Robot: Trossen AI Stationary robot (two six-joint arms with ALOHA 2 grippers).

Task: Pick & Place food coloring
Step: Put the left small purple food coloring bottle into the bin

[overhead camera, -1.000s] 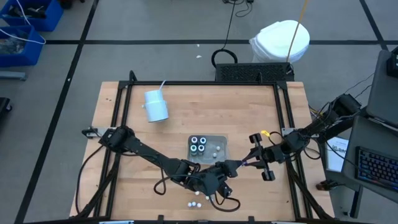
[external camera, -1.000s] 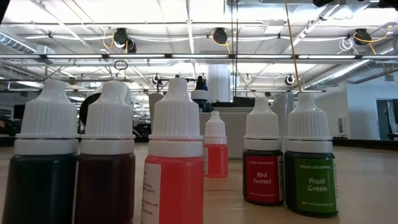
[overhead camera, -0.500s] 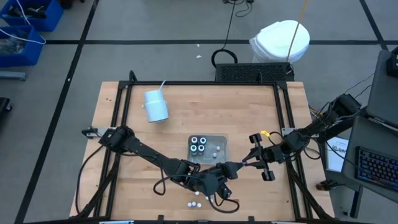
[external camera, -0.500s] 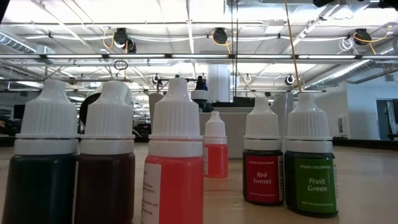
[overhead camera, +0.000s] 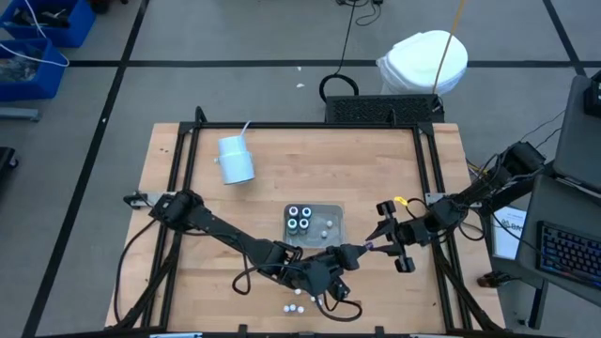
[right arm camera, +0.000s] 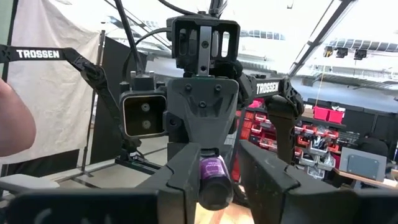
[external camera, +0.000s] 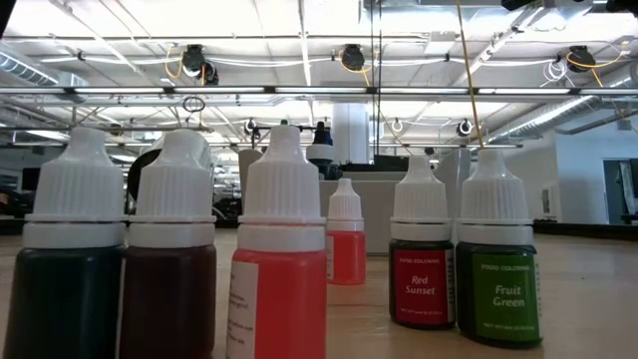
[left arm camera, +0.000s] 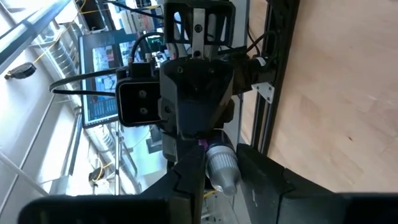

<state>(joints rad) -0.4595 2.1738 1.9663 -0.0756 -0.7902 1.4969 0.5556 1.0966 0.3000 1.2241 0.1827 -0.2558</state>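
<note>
Left gripper fingers pinch the white-capped end of a tiny purple food coloring bottle; the cap sits between both pads, pressed on one, the other close in. Right gripper faces it nose to nose. Its fingers flank the bottle's purple base, spread a little, with a thin gap on one side. The bottle lies level, bridging the two grippers in the air, above the front half of the light wooden table.

In the high view the grippers meet just right of the clear square plastic tray. Tray holds four dark round bottles with white-ringed tops and a few tiny white caps. More tiny white-capped bottles stand near the table's front edge. In the low view six show: dark green, dark red, red-orange, a smaller orange one farther back, "Red Sunset", "Fruit Green". White cup with a straw lies far back on the left.
</note>
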